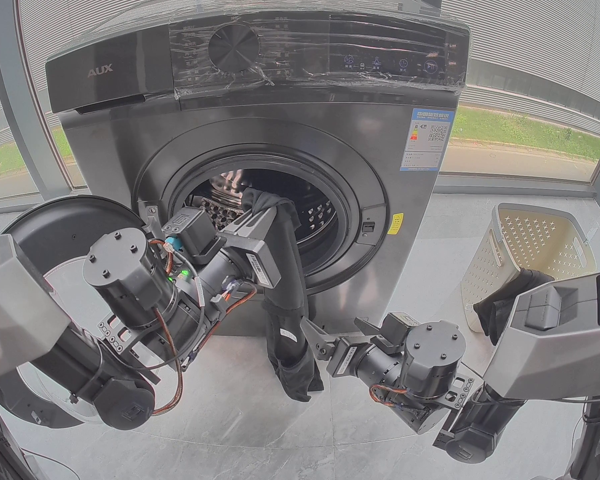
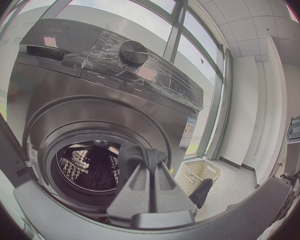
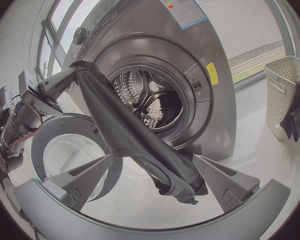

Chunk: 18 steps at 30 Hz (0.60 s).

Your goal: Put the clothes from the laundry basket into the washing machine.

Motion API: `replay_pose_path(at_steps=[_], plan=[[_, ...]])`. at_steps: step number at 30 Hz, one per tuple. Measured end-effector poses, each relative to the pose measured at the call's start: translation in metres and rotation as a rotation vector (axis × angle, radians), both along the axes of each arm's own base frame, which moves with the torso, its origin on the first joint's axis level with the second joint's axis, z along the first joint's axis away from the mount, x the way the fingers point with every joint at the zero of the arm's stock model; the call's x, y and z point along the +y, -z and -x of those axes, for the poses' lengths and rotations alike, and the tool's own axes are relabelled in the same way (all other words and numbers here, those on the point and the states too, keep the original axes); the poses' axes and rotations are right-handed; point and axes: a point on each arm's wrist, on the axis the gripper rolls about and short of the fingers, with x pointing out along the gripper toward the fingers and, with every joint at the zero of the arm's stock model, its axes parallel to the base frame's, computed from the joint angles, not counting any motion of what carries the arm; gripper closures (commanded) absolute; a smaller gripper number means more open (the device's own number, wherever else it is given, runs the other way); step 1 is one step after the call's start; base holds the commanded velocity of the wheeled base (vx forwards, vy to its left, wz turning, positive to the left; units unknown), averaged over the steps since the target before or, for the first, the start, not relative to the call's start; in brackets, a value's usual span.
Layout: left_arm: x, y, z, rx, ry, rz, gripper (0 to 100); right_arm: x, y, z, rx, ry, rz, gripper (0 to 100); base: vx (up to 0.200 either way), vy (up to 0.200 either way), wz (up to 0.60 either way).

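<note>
Hanging from the clamped left jaws, the black garment (image 1: 288, 281) droops between wide right jaws.

The head camera looks forward and down from high up at the washing machine (image 1: 260, 135), with the laundry basket (image 1: 533, 241) on the floor at the right. The left wrist camera sits near the open drum (image 2: 86, 170), angled upward at the machine's front. The right wrist camera sits lower and farther back, facing the same drum. All three views share the drum, the laundry basket and the hanging dark garment (image 1: 288, 281).
</note>
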Motion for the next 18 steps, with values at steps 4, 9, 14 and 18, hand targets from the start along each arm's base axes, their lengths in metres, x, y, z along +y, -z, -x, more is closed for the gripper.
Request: replay_pose_path(at_steps=[4,9,14,18], plan=[[0.000,-0.001,0.000,-0.002,0.000,0.001,100,-0.005,0.009,0.003,0.047,0.020,0.059,0,0.000,0.000,0.00],[0.000,-0.003,0.000,-0.008,-0.001,0.006,100,-0.010,0.021,0.011,0.075,-0.011,0.152,0,0.000,0.000,0.00],[0.001,-0.004,0.000,-0.010,-0.004,0.009,100,-0.008,0.042,0.014,0.084,-0.081,0.226,0,0.000,0.000,0.00],[0.001,-0.004,0.001,-0.010,-0.006,0.009,100,-0.003,0.056,0.010,0.079,-0.118,0.263,0,0.000,0.000,0.00]])
